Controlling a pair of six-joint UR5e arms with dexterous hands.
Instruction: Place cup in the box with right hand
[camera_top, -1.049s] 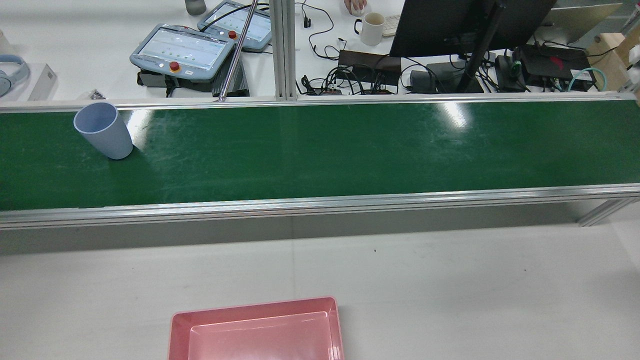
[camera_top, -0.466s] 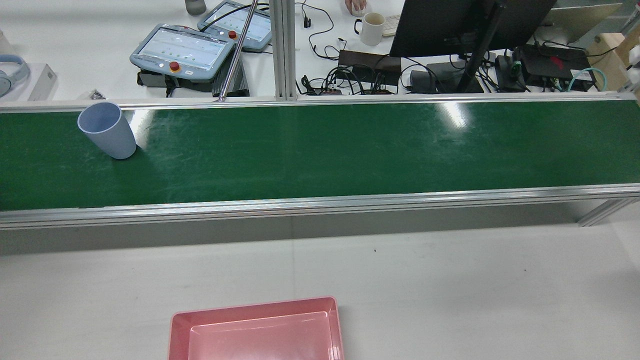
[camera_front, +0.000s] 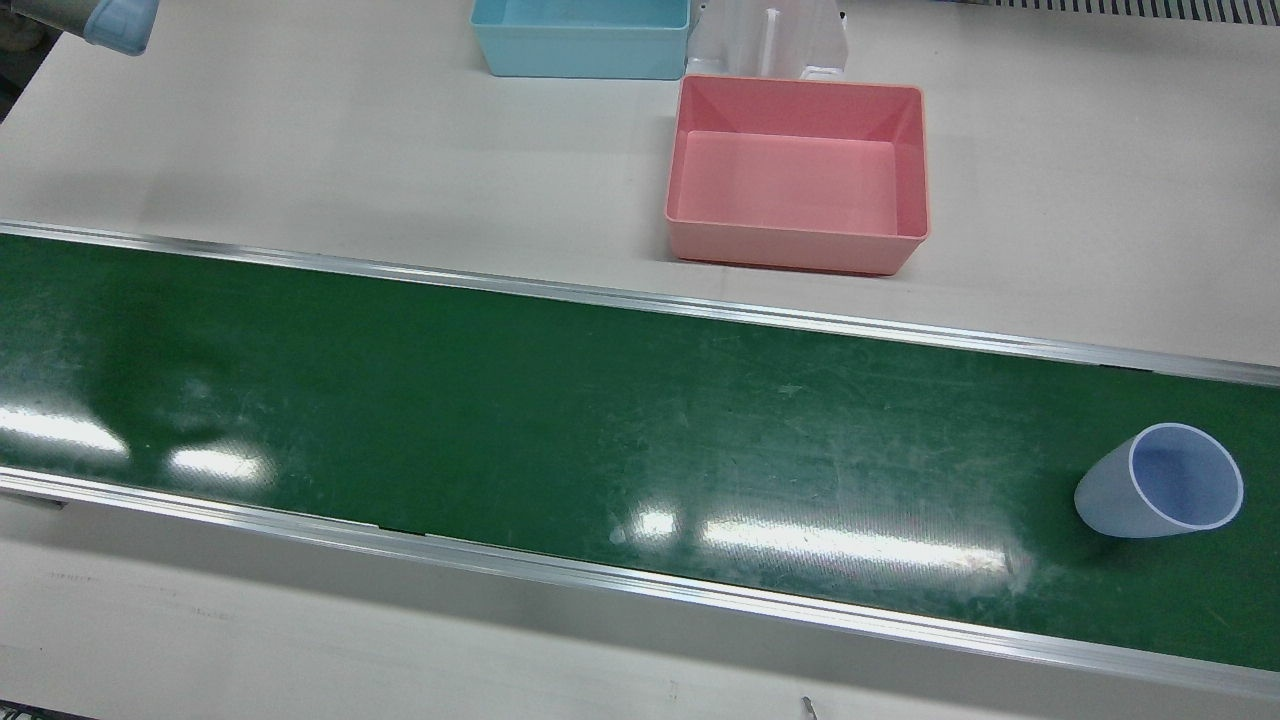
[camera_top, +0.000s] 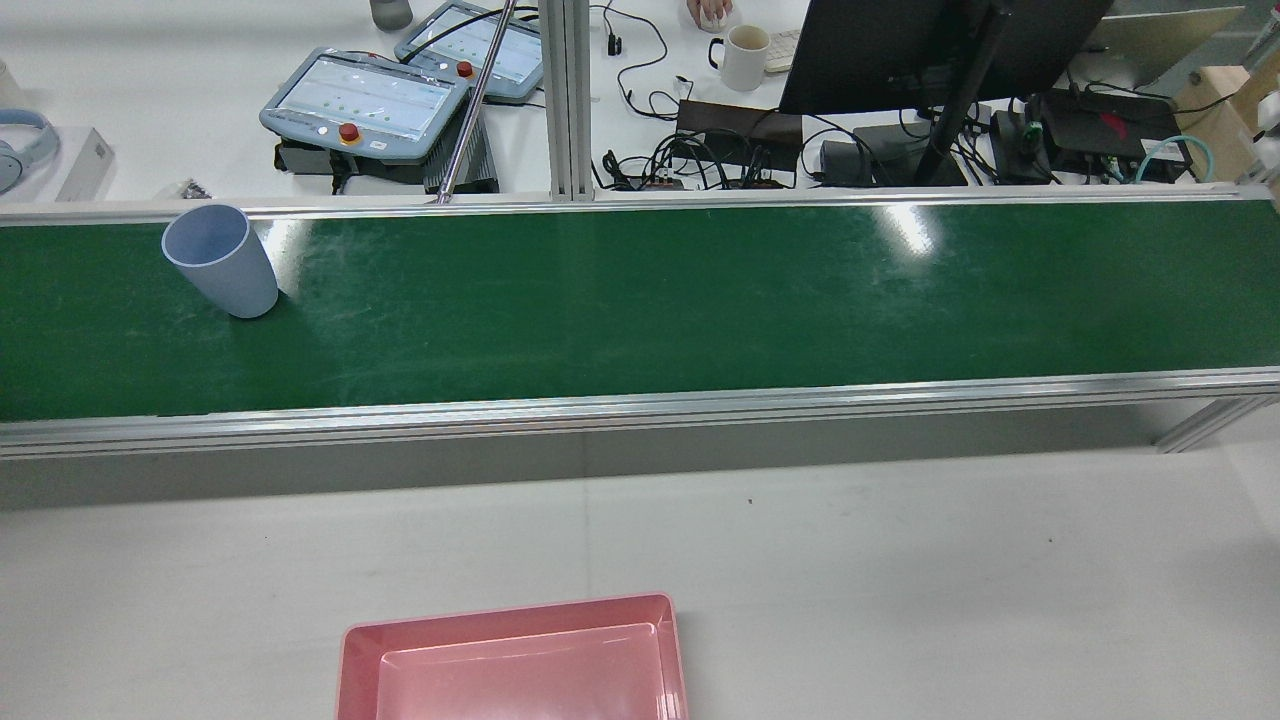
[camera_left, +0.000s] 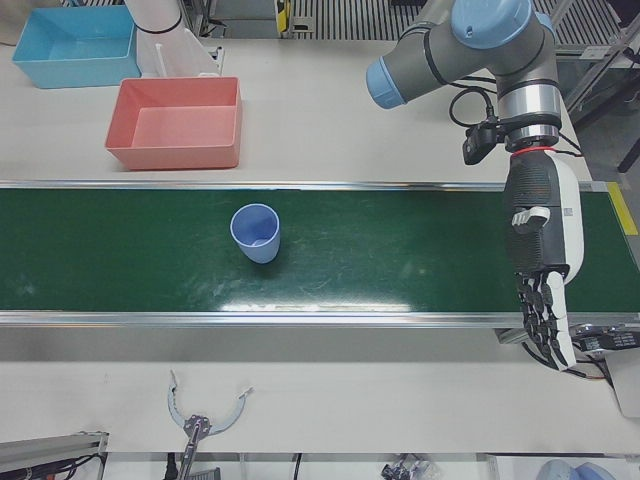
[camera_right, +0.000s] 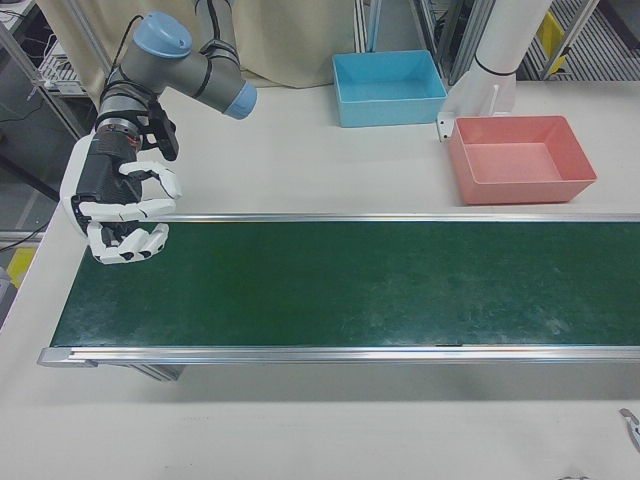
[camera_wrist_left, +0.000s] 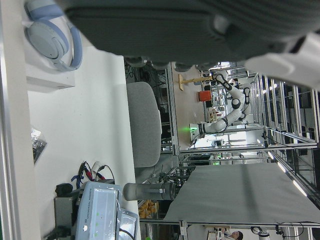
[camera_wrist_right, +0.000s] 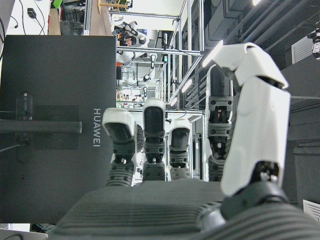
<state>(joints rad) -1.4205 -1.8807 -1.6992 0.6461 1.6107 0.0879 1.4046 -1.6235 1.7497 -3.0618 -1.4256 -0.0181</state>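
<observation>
A pale blue cup (camera_top: 220, 260) stands upright on the green conveyor belt (camera_top: 640, 300), near its left end in the rear view; it also shows as the cup (camera_front: 1160, 495) and cup (camera_left: 256, 233). The pink box (camera_front: 790, 245) sits empty on the white table beside the belt, also seen as the box (camera_right: 520, 190). My right hand (camera_right: 120, 205) hovers over the opposite end of the belt, fingers loosely curled and apart, holding nothing, far from the cup. My left hand (camera_left: 540, 260) hangs over the belt end nearest the cup, fingers stretched out nearly level, empty.
A blue box (camera_front: 580, 40) stands behind the pink one next to a white pedestal (camera_front: 770, 40). Beyond the belt lie teach pendants (camera_top: 365, 100), a monitor (camera_top: 900, 50), cables and a mug (camera_top: 745, 55). A metal tool (camera_left: 205, 420) lies on the front table.
The cup has drifted a little to the right along the belt in the rear view. Nothing else there has moved.
</observation>
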